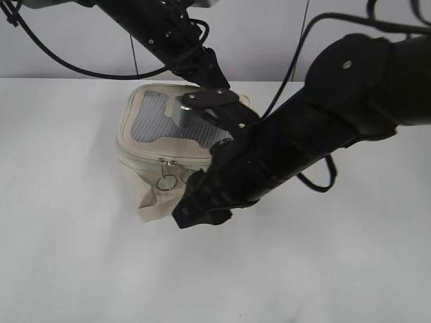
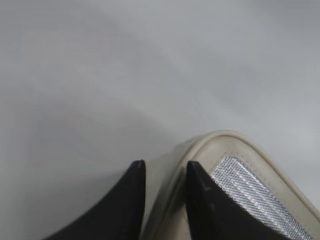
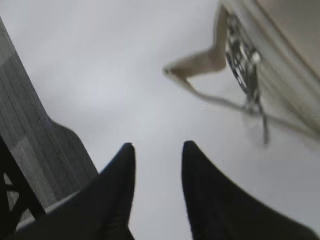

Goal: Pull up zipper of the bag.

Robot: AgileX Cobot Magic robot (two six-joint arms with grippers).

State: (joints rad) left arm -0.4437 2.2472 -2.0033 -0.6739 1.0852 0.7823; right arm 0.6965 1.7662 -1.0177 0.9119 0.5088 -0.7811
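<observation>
The cream bag [image 1: 151, 145] sits mid-table with its grey mesh lid facing up. The zipper [image 1: 167, 180] shows on the front rim, its silver ring pulls hanging next to a loose cream strap flap [image 1: 151, 202]. My left gripper [image 1: 225, 113] reaches in from the back. In the left wrist view it [image 2: 166, 164] is partly open over the rim of the bag [image 2: 230, 150] at a corner, one finger on the lid and one on the side. My right gripper [image 1: 199, 214] hangs low in front of the bag. It [image 3: 159, 146] is open and empty, short of the zipper rings [image 3: 245, 65].
The white table [image 1: 67, 256] spreads around the bag. A black cable [image 1: 316, 182] loops beside the right arm. A dark grey ribbed structure [image 3: 30, 130] stands at the left of the right wrist view.
</observation>
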